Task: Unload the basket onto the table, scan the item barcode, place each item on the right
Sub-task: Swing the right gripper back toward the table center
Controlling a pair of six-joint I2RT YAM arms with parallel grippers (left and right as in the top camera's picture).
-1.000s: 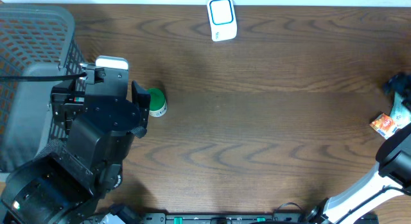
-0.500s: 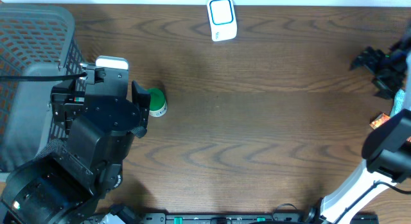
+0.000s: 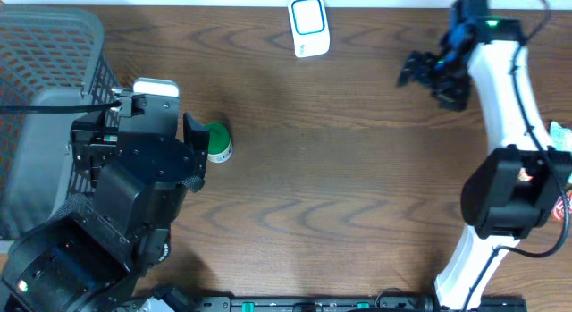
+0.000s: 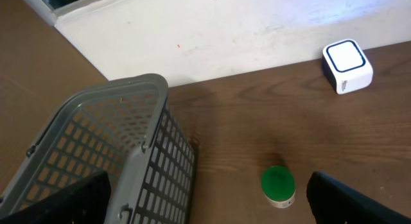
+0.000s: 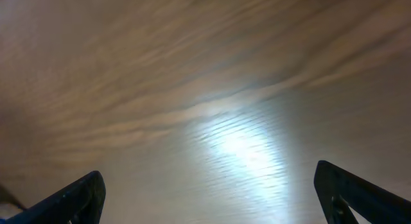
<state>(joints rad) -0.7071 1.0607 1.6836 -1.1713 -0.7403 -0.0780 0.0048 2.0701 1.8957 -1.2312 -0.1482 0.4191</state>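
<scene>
The small green-capped jar [image 3: 217, 142], left of centre in the overhead view, looks light, rigid and smooth-sided, best pinched across its body by the spread, empty left gripper [image 4: 207, 201]; the right gripper [image 3: 429, 77] is likewise spread.

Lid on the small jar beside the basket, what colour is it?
The lid is green, clearest in the left wrist view.

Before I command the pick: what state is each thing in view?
green-lidded jar: lid on, standing on the table, ungripped
scanner: face up at the table's far edge
left gripper: open, empty, short of the jar
right gripper: open, empty, above bare table
basket: upright at the left, nothing seen inside
</scene>
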